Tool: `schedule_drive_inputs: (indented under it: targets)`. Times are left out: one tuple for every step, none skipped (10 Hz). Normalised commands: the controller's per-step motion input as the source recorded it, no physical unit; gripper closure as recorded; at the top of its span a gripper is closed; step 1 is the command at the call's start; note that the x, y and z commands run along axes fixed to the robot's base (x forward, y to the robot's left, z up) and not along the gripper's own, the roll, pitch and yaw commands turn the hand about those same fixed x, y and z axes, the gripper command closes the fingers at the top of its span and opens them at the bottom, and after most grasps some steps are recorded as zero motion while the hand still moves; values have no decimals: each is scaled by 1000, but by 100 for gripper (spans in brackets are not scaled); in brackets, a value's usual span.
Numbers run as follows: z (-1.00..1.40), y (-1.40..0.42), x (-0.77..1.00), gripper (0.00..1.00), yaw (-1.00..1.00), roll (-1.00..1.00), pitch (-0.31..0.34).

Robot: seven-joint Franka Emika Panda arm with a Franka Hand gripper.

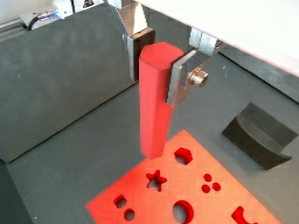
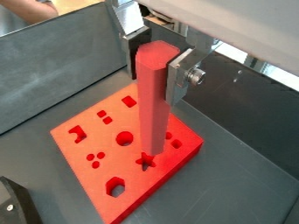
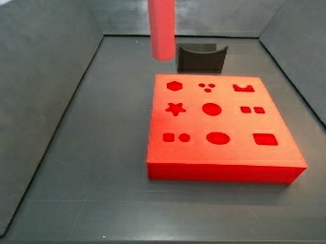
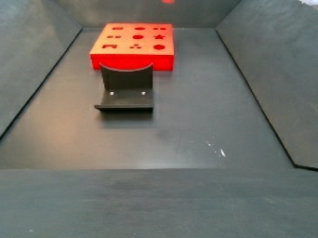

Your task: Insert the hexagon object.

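Observation:
My gripper [image 1: 158,70] is shut on the upper end of the hexagon object [image 1: 156,101], a long red-pink bar held upright between the silver fingers [image 1: 184,80]. Both wrist views show this grip [image 2: 156,68]. The bar [image 2: 152,105] hangs over the flat red block [image 2: 82,147], near its star hole [image 2: 146,162] and hexagon hole [image 2: 114,186], without touching. In a side view the bar [image 3: 162,29] comes down from the top edge, above the block's [image 3: 235,124] far left corner. The gripper is out of that view.
A small dark grey holder [image 3: 200,57] stands on the floor beside the block's far edge, and also shows in a side view [image 4: 125,88] and a wrist view [image 1: 260,133]. Grey walls enclose the dark floor [image 4: 187,130].

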Motion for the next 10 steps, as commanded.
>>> schedule_drive_inputs:
  targets:
    - [-80, 326, 549, 100, 194, 56, 46]
    - [-123, 409, 623, 100, 289, 101, 29]
    - [-149, 389, 600, 100, 323, 101, 20]
    - [-143, 340, 517, 100, 400, 104, 11]
    - [-134, 317, 491, 100, 429, 109, 11]
    - [-111, 286, 454, 100, 469, 120, 14]
    - [-66, 194, 500, 100, 486, 194, 37]
    - [-51, 103, 420, 100, 566, 251, 24]
    - [-214, 89, 294, 100, 654, 241, 13]
    - [-357, 129, 249, 100, 649, 216, 0]
